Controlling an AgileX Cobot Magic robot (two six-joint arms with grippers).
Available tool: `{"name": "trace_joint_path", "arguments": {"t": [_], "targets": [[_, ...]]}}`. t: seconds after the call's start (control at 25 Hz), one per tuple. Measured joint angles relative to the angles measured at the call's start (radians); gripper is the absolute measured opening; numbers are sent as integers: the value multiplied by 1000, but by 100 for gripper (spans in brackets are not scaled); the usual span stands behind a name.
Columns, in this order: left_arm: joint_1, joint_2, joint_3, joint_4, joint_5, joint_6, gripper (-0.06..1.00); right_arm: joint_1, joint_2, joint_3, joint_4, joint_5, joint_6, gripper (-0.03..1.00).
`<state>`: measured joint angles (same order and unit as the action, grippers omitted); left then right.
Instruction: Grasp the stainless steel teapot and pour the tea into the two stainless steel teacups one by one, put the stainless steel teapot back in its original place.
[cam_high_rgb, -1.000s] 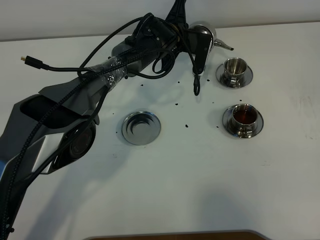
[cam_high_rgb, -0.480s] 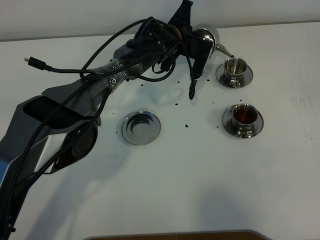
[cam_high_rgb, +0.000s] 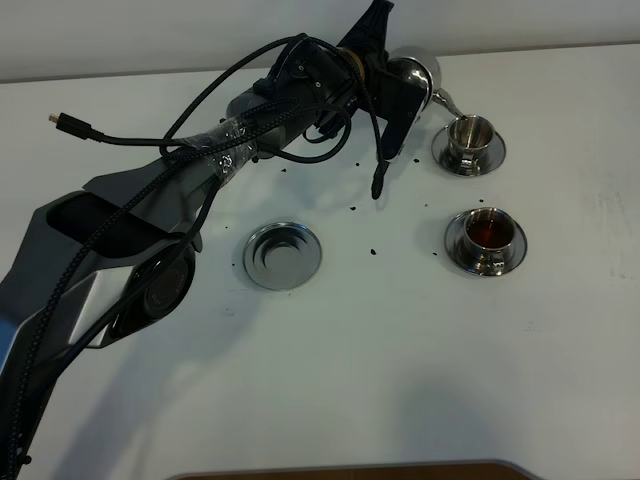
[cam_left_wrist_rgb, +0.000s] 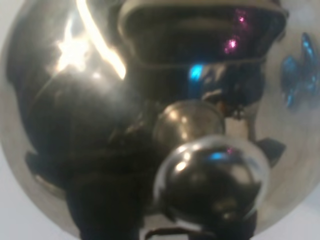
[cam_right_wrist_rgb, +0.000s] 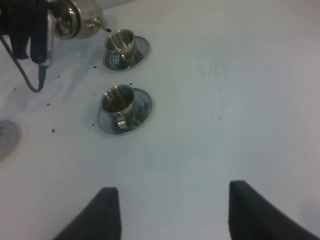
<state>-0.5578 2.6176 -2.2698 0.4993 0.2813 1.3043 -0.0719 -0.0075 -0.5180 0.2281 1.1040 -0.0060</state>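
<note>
The shiny steel teapot (cam_high_rgb: 415, 70) hangs above the far side of the table (cam_high_rgb: 400, 380), tipped so its thin spout (cam_high_rgb: 447, 97) points down at the rim of the farther cup (cam_high_rgb: 467, 133). That cup stands on a small saucer (cam_high_rgb: 497, 152); it looks empty. The nearer cup (cam_high_rgb: 487, 232), on a matching saucer (cam_high_rgb: 515, 252), holds dark reddish tea. The ringed saucer (cam_high_rgb: 283, 255) lies flat, well apart to the left.

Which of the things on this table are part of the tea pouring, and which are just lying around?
Part of the job: teapot, spout at the far teacup; near teacup, holding tea.
Lying about: empty saucer; dark drops on the table; loose cable plug.
</note>
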Motion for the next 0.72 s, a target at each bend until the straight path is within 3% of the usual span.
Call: {"name": "trace_joint_path", "arguments": {"t": [0.72], "targets": [[0, 12, -1, 2, -96, 130, 24, 0, 0, 0, 0, 0, 0, 48]]}}
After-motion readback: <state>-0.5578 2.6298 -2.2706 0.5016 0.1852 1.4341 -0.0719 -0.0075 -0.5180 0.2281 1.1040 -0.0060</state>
